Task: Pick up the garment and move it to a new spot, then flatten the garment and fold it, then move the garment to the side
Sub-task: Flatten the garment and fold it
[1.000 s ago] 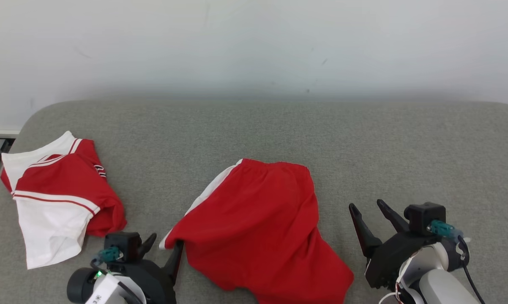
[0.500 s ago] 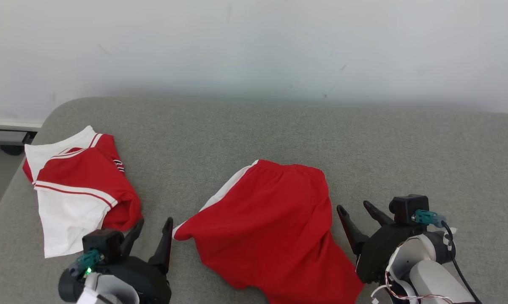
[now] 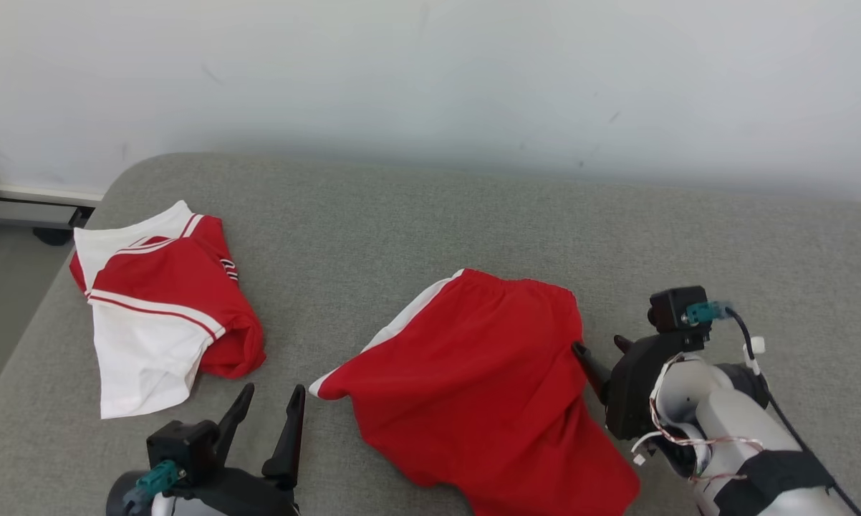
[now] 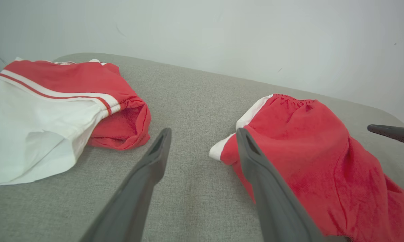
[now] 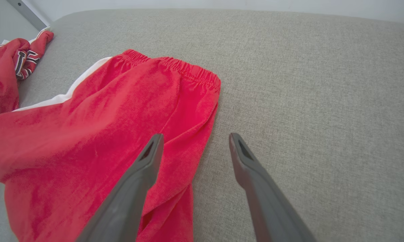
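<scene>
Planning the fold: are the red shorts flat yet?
Not flat: the red shorts lie spread out, but with visible creases and ridges.

The shorts [image 3: 473, 387] lie in the middle of the sofa [image 3: 416, 215], the shirt [image 3: 165, 308] apart to their left, the wall [image 3: 430, 72] behind the sofa.

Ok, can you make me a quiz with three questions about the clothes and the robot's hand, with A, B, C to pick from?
1. Where is the shirt from the shorts?
A. on their left
B. on top of them
C. on their right
2. How many garments lie on the cushion?
A. one
B. two
C. four
3. How is the right gripper?
A. open and empty
B. shut on the shorts
C. holding the shirt
Answers: 1 A, the shirt lies apart at the left of the head view. 2 B, a shirt and shorts. 3 A, its fingers stand apart at the shorts' edge, gripping nothing.
</scene>
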Available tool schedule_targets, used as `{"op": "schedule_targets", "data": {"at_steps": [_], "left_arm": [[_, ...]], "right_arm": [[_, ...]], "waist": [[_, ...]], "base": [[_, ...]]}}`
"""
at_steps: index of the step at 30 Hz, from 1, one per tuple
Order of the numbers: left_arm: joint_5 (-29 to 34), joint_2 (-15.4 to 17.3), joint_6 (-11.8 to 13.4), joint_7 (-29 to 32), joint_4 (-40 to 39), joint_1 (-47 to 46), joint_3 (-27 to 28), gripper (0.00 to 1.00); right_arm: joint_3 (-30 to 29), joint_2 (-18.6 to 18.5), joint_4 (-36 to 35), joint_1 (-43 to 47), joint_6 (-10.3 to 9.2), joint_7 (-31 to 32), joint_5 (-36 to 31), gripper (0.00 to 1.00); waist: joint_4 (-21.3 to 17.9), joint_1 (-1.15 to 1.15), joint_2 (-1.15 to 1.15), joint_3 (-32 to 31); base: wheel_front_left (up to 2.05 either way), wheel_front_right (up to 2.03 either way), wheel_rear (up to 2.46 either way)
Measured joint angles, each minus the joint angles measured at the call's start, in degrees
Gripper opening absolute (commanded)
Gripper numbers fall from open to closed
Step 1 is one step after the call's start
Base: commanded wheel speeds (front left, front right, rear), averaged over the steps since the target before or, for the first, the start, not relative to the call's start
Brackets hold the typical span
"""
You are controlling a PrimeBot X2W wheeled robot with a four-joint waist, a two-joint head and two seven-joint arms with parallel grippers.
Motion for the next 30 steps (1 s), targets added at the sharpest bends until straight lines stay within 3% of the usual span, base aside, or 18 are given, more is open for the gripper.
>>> {"op": "schedule_targets", "data": {"at_steps": [7,11,17,18,19,20,30], "left_arm": [[3.8,-0.2,0.0,-0.2,-3.0,1.0,3.6,1.00],[6.0,-2.4,0.0,-0.3,-5.4,1.7,4.9,1.00],[7.1,-3.1,0.0,-0.3,-6.5,3.0,6.8,1.00],[7.5,-3.4,0.0,-0.2,-7.2,3.7,7.4,1.00],[7.9,-3.5,0.0,-0.2,-7.3,3.9,7.7,1.00],[8.5,-3.6,0.0,-0.2,-7.3,4.0,8.2,1.00],[9.8,-4.0,0.0,0.6,-8.2,6.2,11.1,1.00]], "right_arm": [[0.8,-0.4,7.4,-6.2,0.47,7.7,1.1,1.00],[1.0,-0.6,11.8,-7.9,0.76,12.8,2.3,1.00],[0.5,-0.2,14.3,-9.8,1.25,15.6,3.8,1.00],[0.6,0.0,14.9,-10.3,1.35,16.3,4.1,0.39],[0.8,0.0,15.2,-10.6,1.75,16.6,4.3,0.06],[0.9,0.1,15.4,-10.8,1.78,16.6,4.4,0.00],[-1.1,-0.2,15.4,-13.7,2.24,14.2,6.6,0.00]], "waist": [[1.6,0.00,0.00,0.6],[3.1,0.00,0.00,1.1],[4.9,0.00,0.00,1.8],[5.3,0.00,0.00,2.0],[5.5,0.00,0.00,2.1],[5.6,0.00,0.00,2.2],[4.6,0.00,0.00,2.7]], "base": [[0.00,0.00,0.00],[0.00,0.00,0.00],[0.00,0.00,0.00],[0.00,0.00,0.00],[0.00,0.00,0.00],[0.00,0.00,0.00],[0.00,0.00,0.00]]}}
